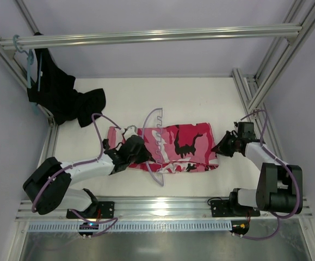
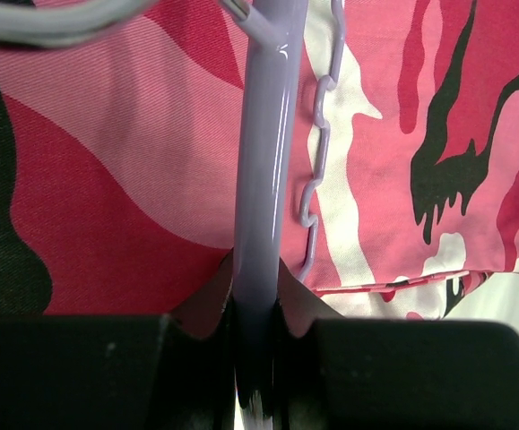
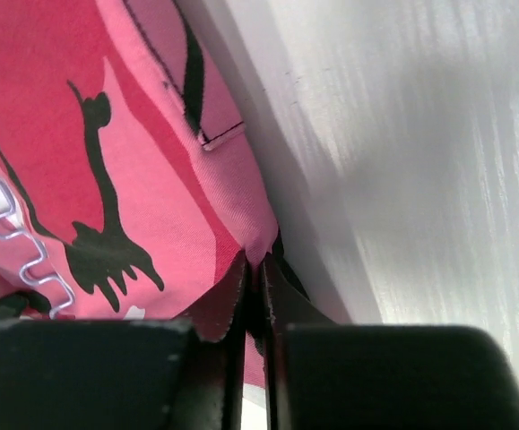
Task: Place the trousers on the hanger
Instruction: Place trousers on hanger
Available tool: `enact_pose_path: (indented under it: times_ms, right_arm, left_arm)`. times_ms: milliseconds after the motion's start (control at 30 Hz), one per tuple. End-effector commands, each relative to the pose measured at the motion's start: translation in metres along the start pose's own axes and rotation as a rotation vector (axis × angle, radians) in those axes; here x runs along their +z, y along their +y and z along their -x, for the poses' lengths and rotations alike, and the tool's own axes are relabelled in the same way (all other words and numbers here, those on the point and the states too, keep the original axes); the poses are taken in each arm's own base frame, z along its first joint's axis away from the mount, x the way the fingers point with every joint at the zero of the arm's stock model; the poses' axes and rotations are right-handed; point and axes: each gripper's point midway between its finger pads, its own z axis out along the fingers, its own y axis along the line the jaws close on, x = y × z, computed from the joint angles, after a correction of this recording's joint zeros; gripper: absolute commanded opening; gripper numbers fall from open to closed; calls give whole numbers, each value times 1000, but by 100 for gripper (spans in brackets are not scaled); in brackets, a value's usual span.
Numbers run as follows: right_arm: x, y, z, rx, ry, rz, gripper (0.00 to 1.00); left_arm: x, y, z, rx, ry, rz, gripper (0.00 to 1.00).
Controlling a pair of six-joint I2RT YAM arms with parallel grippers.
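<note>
**Both arms gripped, trousers across the hanger**

The trousers (image 1: 181,147) lay flat on the desk (image 1: 190,103), their long axis left to right. The hanger (image 2: 263,161) lay crosswise over them, with most of the cloth stretching to its right. Just left of the hanger, the left end effector (image 2: 257,309) was clamped narrow on its thick bar. Well to the hanger's right, the right end effector (image 3: 257,278) was pinched on the trousers' far edge. That arm was nearer the loose end, so the fold over the hanger probably fell to it.
</note>
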Motion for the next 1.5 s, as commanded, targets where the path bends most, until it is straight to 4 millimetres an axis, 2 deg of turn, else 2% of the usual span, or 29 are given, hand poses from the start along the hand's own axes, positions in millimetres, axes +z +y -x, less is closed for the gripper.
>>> enact_pose_path:
  times_ms: [0,100,133,167,233,267,367,400,467,500,567,600,633,700,733,800,833,867,900,933,967,1033,1167,1200,1267,1300,1400,1433,1467]
  right_arm:
    - [-10,22,6,-76,-39,89,4]
    - [-22,50,5,-144,-68,124,4]
    - [-29,62,12,-160,-95,135,4]
    - [-30,83,-1,-209,-70,168,4]
    - [-41,109,3,-232,-101,192,4]
    - [-42,128,-11,-245,-75,228,4]
    - [-46,168,-20,-275,-94,281,4]
    - [-42,187,-33,-290,-80,295,4]
    - [-37,204,-43,-293,-72,310,4]
    - [-33,219,-62,-311,-39,332,4]
    - [-21,237,-71,-324,-35,313,4]
    - [-22,255,-73,-325,-49,341,4]
    - [-10,263,-91,-331,-17,330,4]
    - [-7,287,-95,-316,-25,361,4]
    - [5,291,-107,-310,0,349,4]
    - [7,305,-108,-290,1,363,4]
    - [8,309,-111,-283,8,373,6]
    - [5,313,-114,-281,20,394,17]
    - [1,318,-113,-288,15,416,22]
    - [-2,319,-113,-298,15,419,26]
    - [-7,318,-108,-331,-6,413,39]
    - [-25,316,-99,-380,-27,383,50]
    - [-44,290,-77,-457,-99,304,50]
    - [-41,268,-68,-455,-128,248,49]
    - [-54,251,-53,-439,-183,235,46]
    - [-50,224,-37,-443,-231,141,45]
    - [-62,184,-9,-422,-297,17,44]
    - [-60,153,10,-382,-335,-64,44]
    - [-62,138,15,-358,-354,-91,43]
  left_arm:
    - [0,-24,12,6,-29,-60,0]
    - [0,-26,11,9,-25,-66,0]
    - [0,-27,11,10,-27,-66,0]
    - [0,-27,12,9,-28,-67,0]
    - [1,-29,12,13,-25,-68,0]
    - [1,-30,12,17,-23,-69,0]
    - [1,-31,12,21,-24,-71,0]
    - [1,-31,13,20,-25,-70,0]
    - [0,-31,13,22,-27,-70,0]
    - [0,-30,14,22,-29,-67,0]
    - [-1,-29,14,24,-31,-64,0]
    - [-1,-28,13,29,-30,-62,0]
    - [-2,-27,14,31,-32,-60,0]
    - [-2,-26,15,32,-39,-54,0]
    - [-2,-25,14,34,-38,-51,0]
    - [-1,-24,14,35,-36,-49,0]
    - [-1,-25,14,36,-36,-48,0]
    - [-1,-25,14,37,-35,-47,0]
    - [-1,-24,15,35,-38,-47,0]
    - [-2,-25,16,34,-44,-47,0]
    - [-2,-24,17,37,-49,-45,0]
    - [-3,-25,19,37,-58,-46,0]
    - [-3,-22,18,42,-53,-29,0]
    - [-3,-21,18,44,-52,-25,0]
    - [-2,-22,19,45,-52,-22,0]
    - [-1,-21,18,46,-50,-19,0]
    - [0,-20,17,46,-46,-13,0]
    - [1,-20,16,44,-43,-12,0]
    - [1,-20,16,43,-42,-14,0]
